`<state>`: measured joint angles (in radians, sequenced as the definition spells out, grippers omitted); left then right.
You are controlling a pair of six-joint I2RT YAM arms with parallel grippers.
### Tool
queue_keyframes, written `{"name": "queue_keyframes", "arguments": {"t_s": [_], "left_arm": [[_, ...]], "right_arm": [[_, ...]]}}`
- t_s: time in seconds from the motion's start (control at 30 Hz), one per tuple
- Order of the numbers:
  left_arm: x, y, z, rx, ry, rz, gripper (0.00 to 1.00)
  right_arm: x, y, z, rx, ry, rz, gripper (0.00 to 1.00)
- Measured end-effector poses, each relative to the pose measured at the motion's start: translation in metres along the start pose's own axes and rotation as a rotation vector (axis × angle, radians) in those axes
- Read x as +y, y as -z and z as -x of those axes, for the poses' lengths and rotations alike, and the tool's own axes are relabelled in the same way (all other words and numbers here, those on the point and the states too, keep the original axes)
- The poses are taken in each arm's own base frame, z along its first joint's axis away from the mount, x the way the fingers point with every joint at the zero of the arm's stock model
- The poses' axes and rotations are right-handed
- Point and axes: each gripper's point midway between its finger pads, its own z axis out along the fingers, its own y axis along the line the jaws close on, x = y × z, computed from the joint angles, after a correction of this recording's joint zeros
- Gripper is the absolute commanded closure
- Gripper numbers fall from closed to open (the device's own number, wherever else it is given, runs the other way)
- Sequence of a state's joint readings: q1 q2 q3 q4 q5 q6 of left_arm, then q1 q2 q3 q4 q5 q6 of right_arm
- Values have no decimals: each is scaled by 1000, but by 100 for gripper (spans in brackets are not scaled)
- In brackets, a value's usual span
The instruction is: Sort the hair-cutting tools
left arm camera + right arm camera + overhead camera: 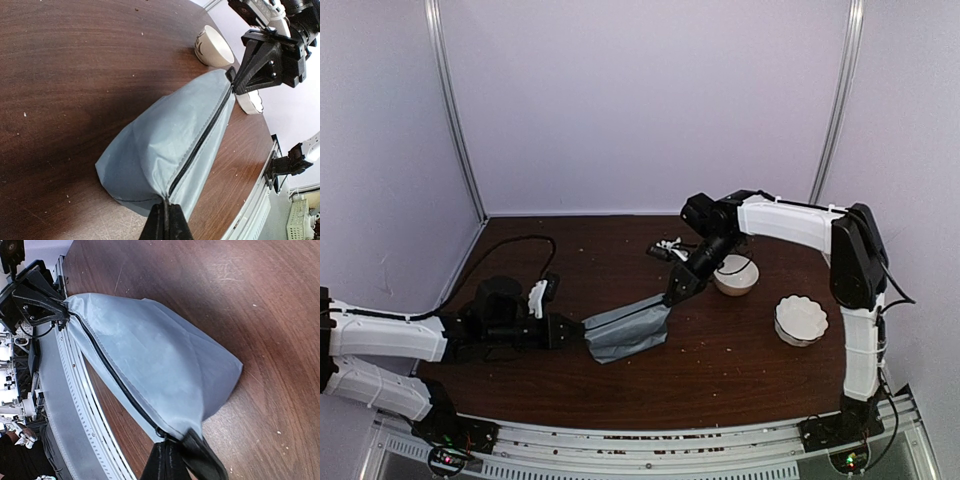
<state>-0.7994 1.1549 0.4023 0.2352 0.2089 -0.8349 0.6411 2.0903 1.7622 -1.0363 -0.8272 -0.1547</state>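
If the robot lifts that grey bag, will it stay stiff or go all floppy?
Probably floppy: the grey pouch creases and sags between the left gripper and right gripper pinching its ends. Its bulge suggests something inside, so maybe heavier than it looks. Soft cloth probably won't roll.

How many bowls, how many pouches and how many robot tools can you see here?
white bowls: 2
grey pouch: 1
tools: 2, the left tool and the right tool, each shut on one end of the grey pouch
total: 5
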Motion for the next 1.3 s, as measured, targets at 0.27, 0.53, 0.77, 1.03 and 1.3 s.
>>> {"name": "queue_keyframes", "arguments": {"t_s": [0.27, 0.53, 0.77, 1.03, 1.3], "left_arm": [[3, 0, -1, 20, -12, 30, 58], [-11, 49, 65, -83, -208, 231, 34], [-10, 132, 158, -291, -380, 512, 2], [19, 213, 258, -474, -374, 974, 2], [59, 174, 228, -388, -426, 980, 2]], "right_arm": [[-5, 11, -1, -14, -8, -9, 68], [-4, 74, 16, -119, 71, -124, 65], [-1, 196, 24, -366, 157, -298, 52], [3, 323, 2, -732, 164, -668, 0], [-35, 325, -40, -974, 13, -831, 0]]}}
